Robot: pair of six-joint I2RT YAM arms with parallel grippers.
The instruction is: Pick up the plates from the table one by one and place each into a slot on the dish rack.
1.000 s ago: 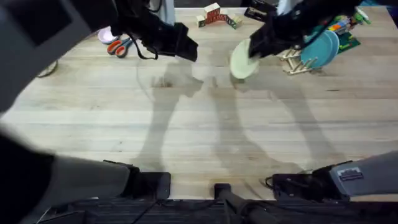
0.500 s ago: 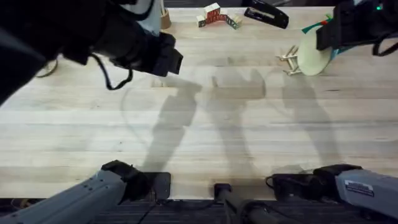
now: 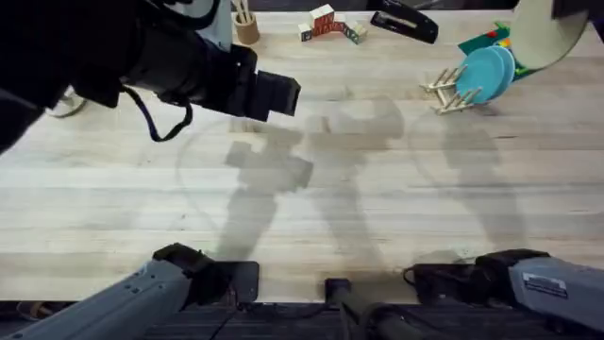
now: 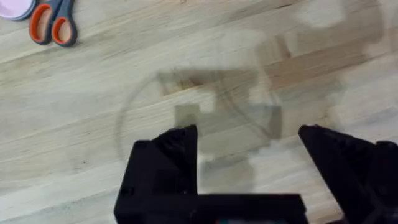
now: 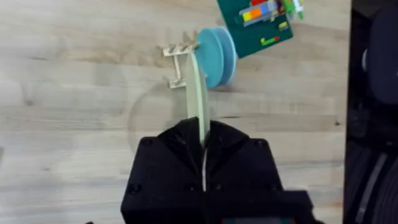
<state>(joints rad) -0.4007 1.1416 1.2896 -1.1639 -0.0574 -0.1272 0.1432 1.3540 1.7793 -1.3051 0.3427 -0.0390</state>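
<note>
My right gripper is shut on the rim of a cream-yellow plate, which I see edge-on, upright, above the table. In the overhead view that plate hangs at the far right, above and beyond the dish rack. A teal plate and a paler blue plate stand upright in the rack. My left gripper hovers over the table's left-middle, open and holding nothing, as its own view shows with bare wood between its fingers.
A green baseplate with bricks lies behind the rack. Toy blocks, a black tool and a cup of sticks line the far edge. Orange-handled scissors and a pink dish lie near the left gripper.
The right gripper has carried the cream-yellow plate rightward and upward, from just left of the rack to past it. The left arm has shifted slightly left.
</note>
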